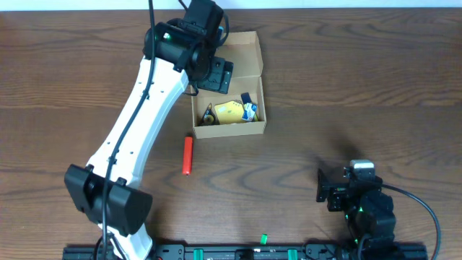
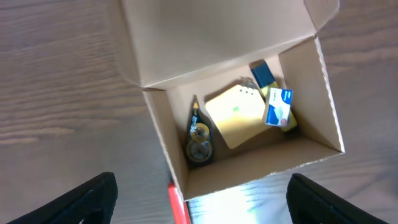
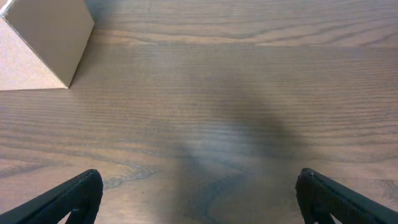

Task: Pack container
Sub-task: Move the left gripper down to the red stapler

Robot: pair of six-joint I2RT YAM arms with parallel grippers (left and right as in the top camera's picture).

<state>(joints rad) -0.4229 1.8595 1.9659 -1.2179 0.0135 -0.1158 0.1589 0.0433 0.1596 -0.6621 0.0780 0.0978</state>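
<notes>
The tan cardboard container [image 1: 256, 127] stands at the table's upper middle with its flap lid [image 1: 245, 54] open to the far side. Inside lie a yellow pad [image 1: 231, 111], a blue-and-white item [image 1: 250, 110] and a black tape dispenser [image 1: 209, 113]. The left wrist view shows the same box [image 2: 323, 93] from above with the pad [image 2: 239, 115] and dispenser [image 2: 199, 140] inside. My left gripper [image 2: 202, 199] is open and empty, hovering over the box's far left part. A red marker [image 1: 188, 154] lies on the table just left-front of the box. My right gripper [image 3: 199, 199] is open and empty near the front right.
The right wrist view shows bare wood with a corner of the box [image 3: 43, 43] at upper left. A small green piece [image 1: 263, 237] lies at the front edge by the arm rail.
</notes>
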